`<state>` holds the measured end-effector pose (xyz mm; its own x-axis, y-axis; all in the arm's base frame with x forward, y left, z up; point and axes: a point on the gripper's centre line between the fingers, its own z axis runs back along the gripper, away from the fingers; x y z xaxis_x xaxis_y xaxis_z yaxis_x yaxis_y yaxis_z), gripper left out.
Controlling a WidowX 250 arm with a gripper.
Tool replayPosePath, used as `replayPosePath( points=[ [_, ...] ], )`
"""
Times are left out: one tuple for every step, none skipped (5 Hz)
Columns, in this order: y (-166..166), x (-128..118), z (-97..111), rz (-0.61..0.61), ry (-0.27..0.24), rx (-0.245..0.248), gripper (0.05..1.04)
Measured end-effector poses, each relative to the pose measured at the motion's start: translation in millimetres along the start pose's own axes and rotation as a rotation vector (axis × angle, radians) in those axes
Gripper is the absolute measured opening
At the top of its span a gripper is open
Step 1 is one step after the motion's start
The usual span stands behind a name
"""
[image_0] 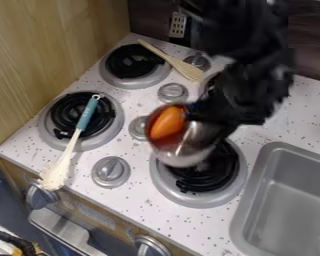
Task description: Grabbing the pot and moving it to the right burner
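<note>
Centrally, the metal pot [197,139], which serves here as the centre of the clock face, is tilted with its mouth toward 10 o'clock and contains an orange object [168,122]. It overlaps the upper-left part of the near right burner [171,188], whose black coil [214,175] extends toward 5 o'clock; whether pot and coil touch cannot be determined. The black arm [246,60] descends from 1 o'clock, bringing the hand [204,112] to the upper-right side of the pot; blur and dark surfaces prevent one from telling how far open the hand is or whether it grips the pot. At 9 o'clock, a blue-handled spatula [87,115] lies across the near left burner [50,138], its pale head pointing to 7 o'clock at the front edge of the white tabletop [139,197]. A wooden utensil [185,68] crosses the edge of the far left burner [122,82], toward 11 o'clock. The grey sink [259,185] occupies 4 o'clock.
</note>
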<state>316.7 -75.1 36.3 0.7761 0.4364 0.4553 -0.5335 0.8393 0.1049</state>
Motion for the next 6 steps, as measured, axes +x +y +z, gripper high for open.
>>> replayPosePath(
  points=[
    [-8.0,-4.7,-10.9,0.112,-0.006,0.044,0.083],
    [-12.6,-7.9,-16.9,0.124,0.003,0.032,0.083],
    [-15.4,-7.9,-20.0,0.131,0.003,0.026,0.083],
    [-14.7,-6.6,-20.6,0.175,-0.017,0.048,0.115],
    [-19.0,-5.0,-20.7,0.215,-0.029,0.02,0.303],
    [-22.3,-2.7,-18.1,0.221,-0.022,0.016,0.623]
  ],
)
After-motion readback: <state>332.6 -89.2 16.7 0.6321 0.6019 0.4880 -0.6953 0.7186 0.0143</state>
